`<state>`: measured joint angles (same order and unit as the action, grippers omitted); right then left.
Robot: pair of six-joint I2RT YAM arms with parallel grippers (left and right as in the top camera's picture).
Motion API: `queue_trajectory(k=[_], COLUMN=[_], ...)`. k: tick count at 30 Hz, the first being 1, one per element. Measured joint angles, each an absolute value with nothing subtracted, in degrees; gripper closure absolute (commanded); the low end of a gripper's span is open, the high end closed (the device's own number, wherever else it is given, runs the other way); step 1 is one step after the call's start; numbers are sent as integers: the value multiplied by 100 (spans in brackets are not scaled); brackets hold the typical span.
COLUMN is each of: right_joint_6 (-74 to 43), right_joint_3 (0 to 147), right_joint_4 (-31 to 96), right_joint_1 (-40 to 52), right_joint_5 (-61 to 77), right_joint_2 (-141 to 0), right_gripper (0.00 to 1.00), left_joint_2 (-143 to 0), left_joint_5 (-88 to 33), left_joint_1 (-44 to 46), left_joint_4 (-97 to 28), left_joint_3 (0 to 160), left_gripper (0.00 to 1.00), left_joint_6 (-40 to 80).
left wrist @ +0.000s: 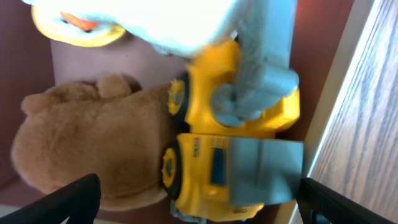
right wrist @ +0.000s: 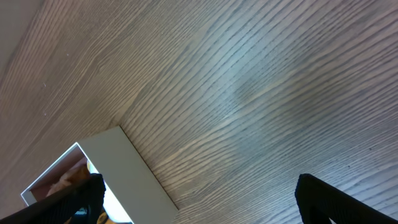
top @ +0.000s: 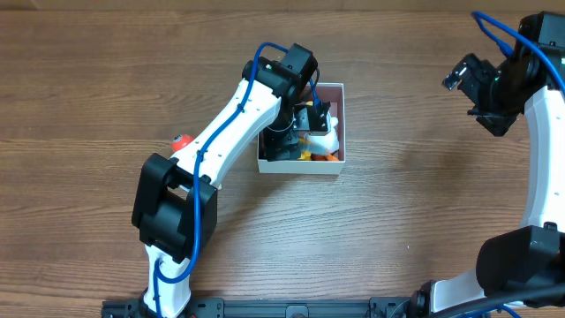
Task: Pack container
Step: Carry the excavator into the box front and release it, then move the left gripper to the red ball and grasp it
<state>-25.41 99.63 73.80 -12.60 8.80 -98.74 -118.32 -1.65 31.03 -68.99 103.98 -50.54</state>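
**Overhead view.** The container, a square white-walled box with a dusty pink interior, sits on the wooden desk slightly above centre. The left arm reaches diagonally over its left rim, and the wrist hides much of the interior.

**Left wrist view.** The left fingers are spread wide and released, poised over the contents with nothing gripped between them. Three toys lie inside the container:
- a yellow toy truck with grey parts, close to the wall on the right of this view;
- a brown plush bear, touching the truck's wheels;
- a white plush toy (a yellow part shows at its edge), overlapping the truck's upper end.

**Right wrist view.** The right fingers are likewise spread apart and empty. They are held over bare desk, well to the right of the container, one corner of which shows at lower left. A small red object, possibly a ball, rests on the desk just beside the left arm.
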Motion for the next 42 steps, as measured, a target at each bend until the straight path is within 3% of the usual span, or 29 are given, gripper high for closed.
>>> queue_trajectory(k=[15, 24, 30, 37, 42], right_joint_6=[-2543, -2541, -2543, -2541, -2545], right_joint_3=[9963, 9963, 9963, 9966, 9963], right_joint_4=[7413, 7415, 7415, 7448, 7463], right_joint_1=[-1262, -1260, -1260, -1260, -1260], right_joint_5=[878, 880, 882, 880, 880], right_joint_2=[-9874, -9874, -9874, -9874, -9874], right_gripper=[0, 0, 0, 0, 0], left_joint_2=[-11813, -11815, -11793, -10388, -9017], left_joint_5=[-353, -499, -565, -104, 204], left_joint_1=[2991, 1509, 515, 517, 432], left_joint_4=[-9271, -9196, -9647, -9570, -8794], left_joint_3=[12776, 11869, 11559, 10962, 10193], left_gripper=[0, 3, 0, 0, 0], left_joint_6=[-3280, -1072, -252, 508, 812])
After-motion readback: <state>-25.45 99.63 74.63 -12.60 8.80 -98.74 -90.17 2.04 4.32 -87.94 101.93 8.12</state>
